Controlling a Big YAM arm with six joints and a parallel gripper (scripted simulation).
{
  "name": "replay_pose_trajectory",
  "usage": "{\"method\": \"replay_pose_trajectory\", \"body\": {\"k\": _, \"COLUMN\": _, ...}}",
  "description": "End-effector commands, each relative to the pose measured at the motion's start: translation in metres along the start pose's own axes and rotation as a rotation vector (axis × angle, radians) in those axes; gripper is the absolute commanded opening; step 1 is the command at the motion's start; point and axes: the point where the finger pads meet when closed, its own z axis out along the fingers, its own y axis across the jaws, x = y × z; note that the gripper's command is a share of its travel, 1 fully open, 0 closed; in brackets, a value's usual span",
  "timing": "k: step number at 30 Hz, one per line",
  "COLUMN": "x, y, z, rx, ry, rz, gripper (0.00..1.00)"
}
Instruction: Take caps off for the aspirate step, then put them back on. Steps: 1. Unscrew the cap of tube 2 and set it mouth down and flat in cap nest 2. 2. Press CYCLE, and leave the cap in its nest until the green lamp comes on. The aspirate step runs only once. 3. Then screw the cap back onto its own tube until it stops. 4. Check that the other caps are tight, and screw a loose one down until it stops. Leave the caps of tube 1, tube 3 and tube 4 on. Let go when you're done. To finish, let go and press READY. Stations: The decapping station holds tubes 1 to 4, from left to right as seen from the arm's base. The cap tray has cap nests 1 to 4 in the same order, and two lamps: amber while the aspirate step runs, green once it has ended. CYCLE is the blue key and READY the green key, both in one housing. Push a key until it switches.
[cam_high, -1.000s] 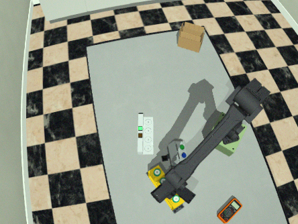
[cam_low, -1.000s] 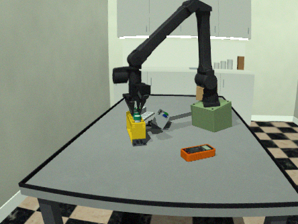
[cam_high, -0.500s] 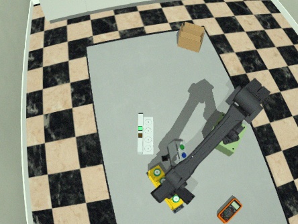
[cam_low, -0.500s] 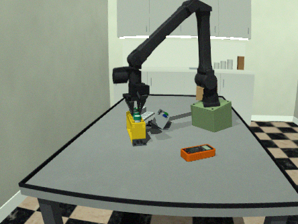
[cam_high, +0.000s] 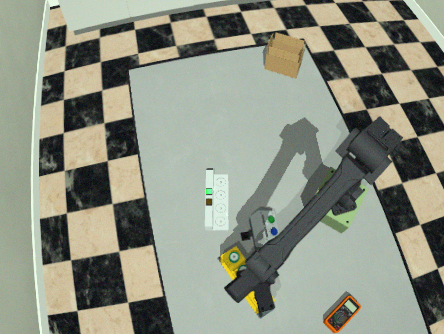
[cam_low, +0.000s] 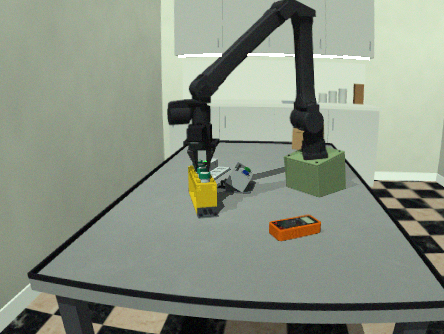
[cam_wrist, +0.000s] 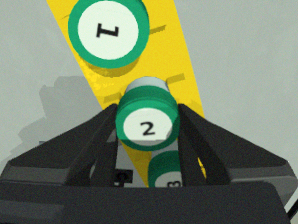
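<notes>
Gripper (cam_low: 202, 167) (cam_wrist: 147, 113), one: closed on cap 2 (cam_wrist: 147, 126), fingers at either side, numeral up. Cap at the mouth of tube 2 (cam_wrist: 146, 83); seating cannot be told.
Station (cam_high: 229, 267) (cam_low: 204, 198) (cam_wrist: 175, 55), yellow: beneath the gripper, partly covered by the arm (cam_high: 310, 212) (cam_low: 240, 50) from above.
Cap 1 (cam_high: 234, 256) (cam_wrist: 108, 31), green rim: on the station, beside cap 2.
Cap 3 (cam_wrist: 167, 170): at cap 2's other side, close to a finger, partly hidden.
Black block (cam_high: 245, 235) (cam_wrist: 123, 176), small: between station and housing (cam_high: 259, 220) (cam_low: 239, 179).
Housing, grey: near the station, arm passing over its edge; green and blue keys visible.
Tray (cam_high: 224, 201) (cam_low: 220, 173), white: beyond the station; green lamp (cam_high: 209, 191) lit.
Meter (cam_high: 342, 314) (cam_low: 295, 227), orange: well apart.
Carton (cam_high: 284, 56) (cam_low: 297, 139), brown: far end.
</notes>
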Motion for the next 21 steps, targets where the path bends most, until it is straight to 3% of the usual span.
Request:
{"method": "replay_pose_trajectory", "body": {"k": 1, "x": -0.0132, "y": -0.0207, "z": -0.0074, "rx": 0.03, "ry": -0.018, "rz": 0.259, "gripper": 0.0}}
{"method": "replay_pose_trajectory", "body": {"k": 9, "x": -0.0137, "y": -0.0211, "z": -0.0072, "rx": 0.027, "ry": -0.025, "rz": 0.65, "gripper": 0.0}}
{"method": "replay_pose_trajectory", "body": {"k": 11, "x": -0.0137, "y": -0.0211, "z": -0.0072, "rx": 0.027, "ry": -0.025, "rz": 0.65, "gripper": 0.0}}
{"method": "replay_pose_trajectory", "body": {"k": 21, "x": -0.0139, "y": -0.0212, "z": -0.0069, "rx": 0.022, "ry": -0.033, "rz": 1.158, "gripper": 0.0}}
